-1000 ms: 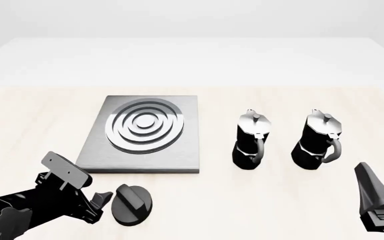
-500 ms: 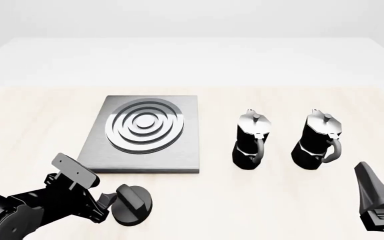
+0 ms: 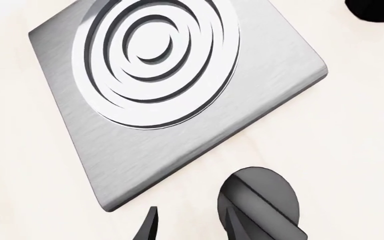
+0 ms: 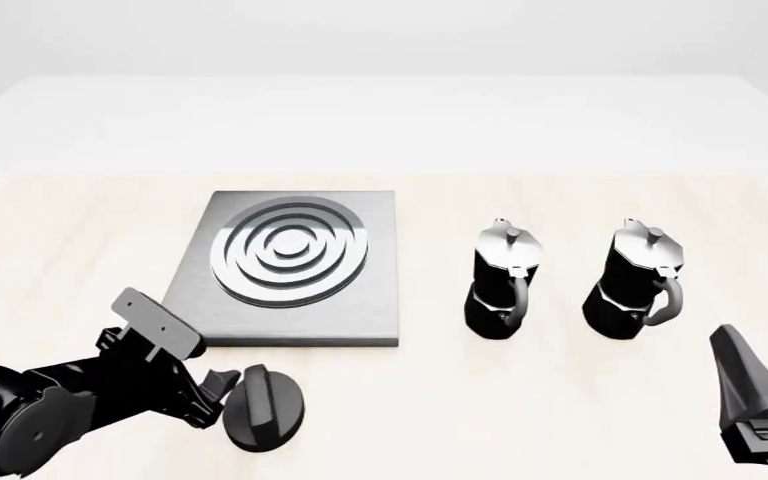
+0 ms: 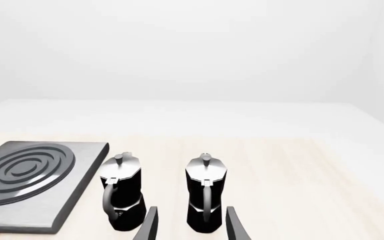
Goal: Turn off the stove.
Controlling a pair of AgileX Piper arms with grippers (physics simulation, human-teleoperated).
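Left gripper [image 4: 228, 385] advanced since earlier frame, fingers spread beside knob [image 4: 265, 406], not clamping. Knob at 6 o'clock of stove [image 4: 287, 268]. Right gripper [image 5: 189, 223] parted, unmoved.

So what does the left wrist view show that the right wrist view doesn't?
Only the left wrist view shows the round black knob, right at the left claw tips. Only the right wrist view shows both moka pots whole, one beside the other, beyond the open right claw. Both show the stove slab with its silver rings.
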